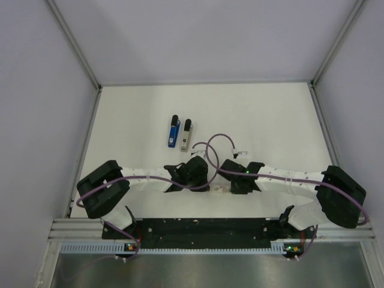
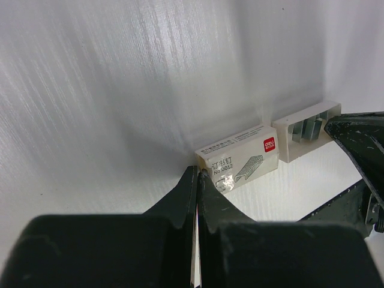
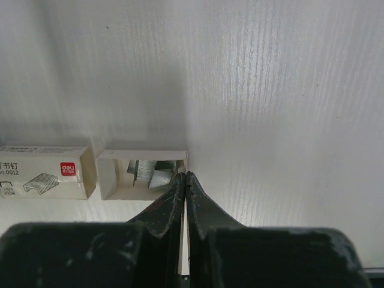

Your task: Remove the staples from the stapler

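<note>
Two staplers lie side by side at mid-table in the top view, a blue one (image 1: pixel 173 131) and a beige one (image 1: pixel 186 133). Both are closed, and any staples inside them are hidden from every view. Both arms reach inward near the table's front, well short of the staplers. My left gripper (image 2: pixel 198 171) (image 1: pixel 209 186) is shut on the thin end edge of a labelled white staple box (image 2: pixel 240 164). My right gripper (image 3: pixel 185 175) (image 1: pixel 228 188) is also shut, on the thin right end wall of an open white tray (image 3: pixel 108 174) holding silvery metal strips.
The labelled box (image 3: pixel 42 174) and the open tray (image 2: pixel 287 144) lie end to end between the two grippers. A purple cable (image 1: pixel 219 139) loops over the table just behind the wrists. Metal frame rails (image 1: pixel 87 144) border the white table.
</note>
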`<state>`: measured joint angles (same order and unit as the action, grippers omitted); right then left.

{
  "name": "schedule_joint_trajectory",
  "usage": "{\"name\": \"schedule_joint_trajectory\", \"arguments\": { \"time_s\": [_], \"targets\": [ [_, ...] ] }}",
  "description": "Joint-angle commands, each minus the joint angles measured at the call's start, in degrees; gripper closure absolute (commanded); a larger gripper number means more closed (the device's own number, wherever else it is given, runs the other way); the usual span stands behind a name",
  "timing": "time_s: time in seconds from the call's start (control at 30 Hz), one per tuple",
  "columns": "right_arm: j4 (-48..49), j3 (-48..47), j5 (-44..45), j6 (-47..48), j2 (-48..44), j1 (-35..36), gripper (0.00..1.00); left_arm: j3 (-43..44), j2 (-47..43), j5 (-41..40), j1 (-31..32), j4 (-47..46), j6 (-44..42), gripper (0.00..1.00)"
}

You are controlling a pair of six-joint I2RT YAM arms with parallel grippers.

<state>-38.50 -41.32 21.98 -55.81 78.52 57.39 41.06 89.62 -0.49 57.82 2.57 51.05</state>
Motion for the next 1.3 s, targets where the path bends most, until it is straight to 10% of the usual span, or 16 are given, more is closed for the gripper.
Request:
{"name": "schedule_joint_trajectory", "arguments": {
  "time_s": [0.0, 1.27],
  "targets": [
    [-0.52, 0.45, 1.66, -1.40, -1.88, 0.97, 1.00, 1.74, 0.73, -0.30, 0.27, -1.16, -0.60, 1.00],
    [0.97, -2.89, 2.37, -1.67, 1.63, 2.12, 1.00, 2.10, 0.73, -0.39, 0.63, -0.63, -0.60, 1.00]
  ]
}}
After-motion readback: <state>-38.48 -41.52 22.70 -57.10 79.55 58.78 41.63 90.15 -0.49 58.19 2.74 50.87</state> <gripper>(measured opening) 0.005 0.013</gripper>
